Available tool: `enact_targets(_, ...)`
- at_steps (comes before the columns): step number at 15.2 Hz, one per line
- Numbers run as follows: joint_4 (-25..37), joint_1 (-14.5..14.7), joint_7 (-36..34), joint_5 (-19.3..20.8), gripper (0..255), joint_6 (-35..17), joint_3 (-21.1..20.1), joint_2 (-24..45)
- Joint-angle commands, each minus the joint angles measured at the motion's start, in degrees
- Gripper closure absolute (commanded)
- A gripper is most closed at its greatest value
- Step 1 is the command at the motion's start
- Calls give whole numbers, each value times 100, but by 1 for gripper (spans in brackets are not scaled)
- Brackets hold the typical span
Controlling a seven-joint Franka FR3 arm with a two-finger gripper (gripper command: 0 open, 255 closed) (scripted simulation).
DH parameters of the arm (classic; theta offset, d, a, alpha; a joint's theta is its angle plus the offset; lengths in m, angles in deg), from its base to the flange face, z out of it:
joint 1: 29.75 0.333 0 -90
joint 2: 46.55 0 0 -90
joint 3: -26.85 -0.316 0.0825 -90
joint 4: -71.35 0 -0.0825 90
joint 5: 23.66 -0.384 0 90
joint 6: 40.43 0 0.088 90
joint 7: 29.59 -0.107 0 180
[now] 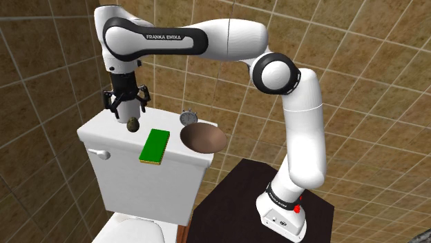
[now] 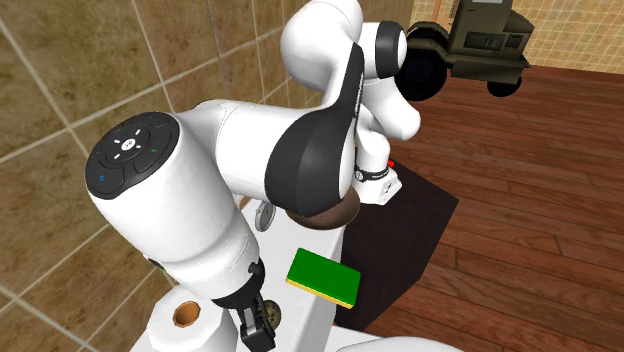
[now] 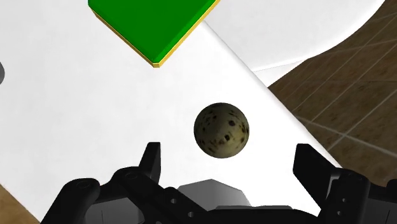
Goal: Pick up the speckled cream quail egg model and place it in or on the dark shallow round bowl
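Going from the shoulder view's left: first the white toilet tank lid [image 1: 103, 134], flat, with a white toilet paper roll at that end. Just above it, the black claw [image 1: 127, 108], pointing straight down, wide open, holding nothing. Right below the claw, lying on the lid, the spotty egg [image 1: 132, 125]: small, round, dull yellow-green with dark spots. From the wrist view, easy to see the egg [image 3: 221, 128] lying between the two fingers [image 3: 151, 162], with a gap on each side, not touched yet. Next to the right, a flat green block [image 1: 155, 146] with a yellow edge, near the egg but apart from it. Further right and far back, by the tiled wall, a little round clock [image 1: 188, 118]. Then, at the lid's right end, the dark round bowl [image 1: 204, 139], shallow, with nothing in it, well apart from the egg, with the green block in between. Last, low on the right, the dark stand [image 1: 235, 200] under the arm. About the egg: most likely light and hard, smooth too, so quick to roll or to pop out of a squeeze. Maybe easy to crack, so no hard pinch. Best to come down low, put the fingers at its fat middle, then close gently on both sides. Good to lift high enough to pass over the green block on the way to the bowl.
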State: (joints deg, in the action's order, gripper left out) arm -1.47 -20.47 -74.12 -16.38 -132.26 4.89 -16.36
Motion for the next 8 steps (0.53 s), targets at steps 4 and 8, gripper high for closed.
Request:
enact_targets(4,-447,-48,-12,-11,0,-387,1,-60)
enact_targets(8,-447,-48,-12,-11,0,-387,1,-60)
